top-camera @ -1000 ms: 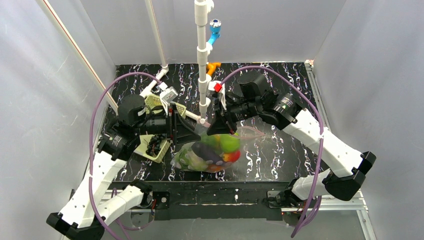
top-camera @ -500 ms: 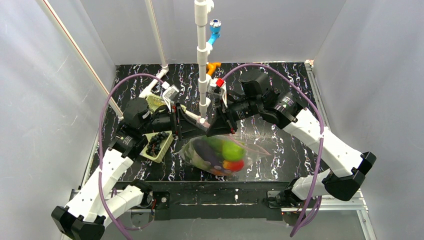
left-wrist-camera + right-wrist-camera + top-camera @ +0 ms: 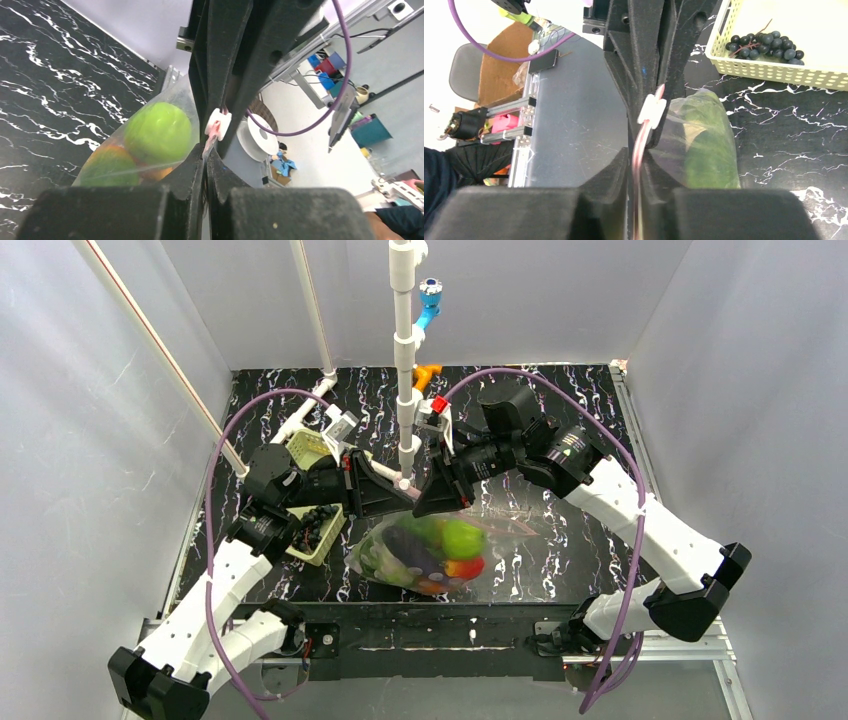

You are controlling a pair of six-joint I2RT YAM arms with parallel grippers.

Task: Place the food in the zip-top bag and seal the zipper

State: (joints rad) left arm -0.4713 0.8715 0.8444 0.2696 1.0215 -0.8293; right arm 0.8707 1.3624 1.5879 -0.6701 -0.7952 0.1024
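Food (image 3: 440,548) lies packed inside the clear zip-top bag (image 3: 372,558): a green round fruit (image 3: 462,537), a purple piece (image 3: 408,544) and a red-orange mango (image 3: 462,567) show through the plastic. The bag is near the middle of the counter's near edge, and its top edge is raised toward the two grippers. Along that edge runs the pink zipper (image 3: 639,150), carrying a small white slider (image 3: 651,109).

The left gripper (image 3: 205,161) is pressed together, pinching the zipper just short of the slider. The right gripper (image 3: 636,162) faces it tip to tip, its fingers tight against either side of the pink strip.

A pale green basket (image 3: 308,450) holding dark grapes (image 3: 769,45) stands toward the left edge of the black marbled counter (image 3: 570,540). A white pipe post (image 3: 403,360) rises behind the grippers.
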